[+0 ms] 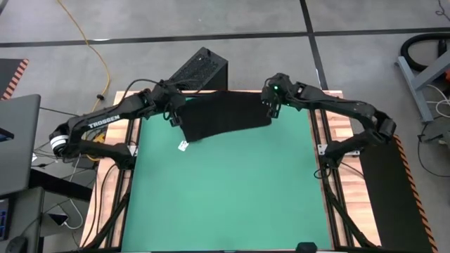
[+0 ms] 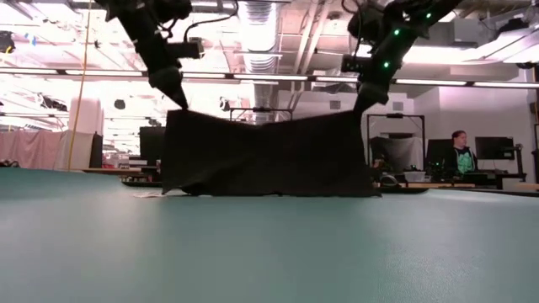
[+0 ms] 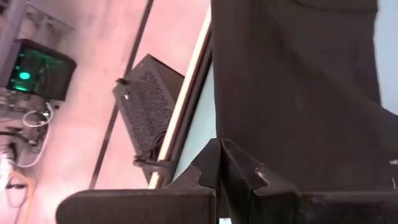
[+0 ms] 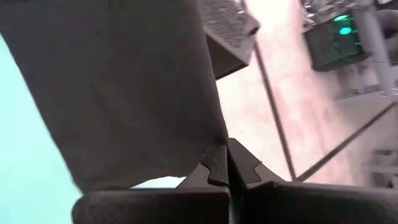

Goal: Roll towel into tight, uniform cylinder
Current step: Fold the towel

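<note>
The black towel (image 1: 225, 116) hangs like a curtain over the far part of the green mat (image 1: 225, 197). Its upper edge sags a little between my two grippers, and its lower edge (image 2: 269, 193) rests on the mat. A small white tag (image 1: 183, 145) lies on the mat by the towel's lower left corner. My left gripper (image 2: 182, 105) is shut on the upper left corner. My right gripper (image 2: 362, 105) is shut on the upper right corner. My left gripper pinches the towel's upper left corner (image 3: 239, 134) between its two fingers, slanting down from the table's left. The towel hangs below the fingers with its lower edge on the mat. My right gripper pinches the upper right corner (image 4: 211, 140) between its two fingers, slanting down from the table's right. The cloth between the two holds is nearly taut.
A black ribbed box (image 1: 200, 70) stands just beyond the table's far edge, behind the towel. The mat's near half (image 1: 225, 218) is bare. A laptop (image 1: 17, 140) sits off the table's left side. A person (image 2: 459, 151) sits far back in the room.
</note>
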Motion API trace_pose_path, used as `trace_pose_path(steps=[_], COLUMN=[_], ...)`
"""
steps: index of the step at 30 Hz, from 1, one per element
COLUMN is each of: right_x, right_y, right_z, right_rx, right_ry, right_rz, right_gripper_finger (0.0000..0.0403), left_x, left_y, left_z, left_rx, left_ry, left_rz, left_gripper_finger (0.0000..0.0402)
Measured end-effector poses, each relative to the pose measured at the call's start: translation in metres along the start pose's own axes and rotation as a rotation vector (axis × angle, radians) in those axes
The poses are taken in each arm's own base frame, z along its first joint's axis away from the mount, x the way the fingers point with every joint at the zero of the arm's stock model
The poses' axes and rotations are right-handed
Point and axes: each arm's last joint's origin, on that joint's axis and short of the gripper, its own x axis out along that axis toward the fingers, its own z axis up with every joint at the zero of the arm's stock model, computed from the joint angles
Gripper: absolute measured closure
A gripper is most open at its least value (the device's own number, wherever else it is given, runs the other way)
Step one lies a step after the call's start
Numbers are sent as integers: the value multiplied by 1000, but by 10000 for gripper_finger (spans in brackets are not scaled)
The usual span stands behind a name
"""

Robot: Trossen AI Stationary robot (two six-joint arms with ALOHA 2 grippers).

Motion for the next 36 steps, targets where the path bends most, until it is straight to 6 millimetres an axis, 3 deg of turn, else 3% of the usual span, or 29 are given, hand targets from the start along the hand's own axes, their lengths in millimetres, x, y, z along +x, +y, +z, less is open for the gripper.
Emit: trace_pose_path(steps=[7, 13, 18, 23, 26, 30, 36], right_x=[-23, -40, -45, -44, -44, -44, -44], right_y=[-7, -7, -2, 1, 1, 3, 4], right_z=[-1, 1, 3, 4, 3, 1, -1], right_rx=[42, 65, 62, 52, 67, 58, 71], right_ry=[19, -26, -51, -48, -42, -20, -11], right_rz=[-170, -189, -176, -162, -158, -145, -137], right_gripper_finger=[402, 402, 402, 402, 402, 402, 402], left_x=[-30, -47, -44, -15, 14, 54, 104], left_y=[11, 16, 6, -14, -33, -52, -54], left_z=[12, 20, 23, 18, 8, -8, -6], left_rx=[20, 20, -47, -94, -2, 169, 248], left_ry=[29, 24, -81, -248, -324, -272, -232], left_rz=[87, 99, -106, -218, -230, -241, -303], left_gripper_finger=[401, 401, 401, 401, 396, 369, 312])
